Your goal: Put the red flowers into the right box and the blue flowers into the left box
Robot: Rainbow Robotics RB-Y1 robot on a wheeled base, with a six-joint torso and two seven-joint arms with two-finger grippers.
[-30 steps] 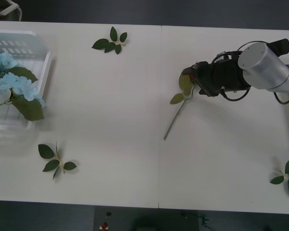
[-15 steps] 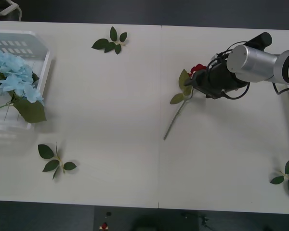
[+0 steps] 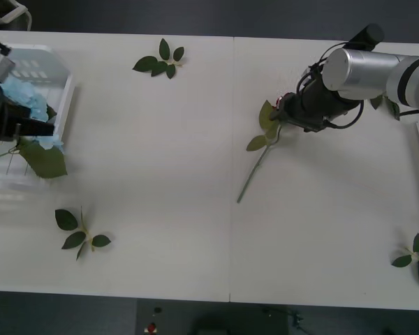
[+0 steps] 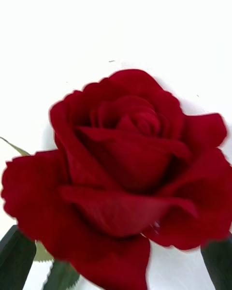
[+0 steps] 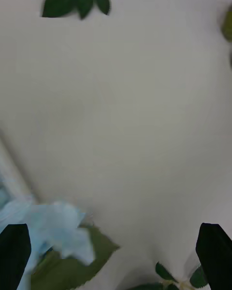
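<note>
The white table (image 3: 195, 209) carries everything, so the sorting runs outward from its middle to the 2 ends. At its left end sits the left box (image 3: 64, 91), a white slotted basket, placed where the left arm can drop into it; a blue hydrangea (image 3: 24, 105) lies across its rim with 1 big leaf hanging over onto the table. The left gripper (image 5: 116, 251) passes just above that bloom, its black fingers (image 5: 13, 251) spread wide with nothing between them. Toward the right, the right gripper (image 3: 285, 117) is down at the head of a red rose (image 4: 121, 174). Its fingers (image 4: 14, 258) flank the bloom at either side; they do not pinch it. The rose's stem (image 3: 255, 171) lies flat on the table. 3 loose leaf sprigs (image 3: 160, 59) lie scattered.
</note>
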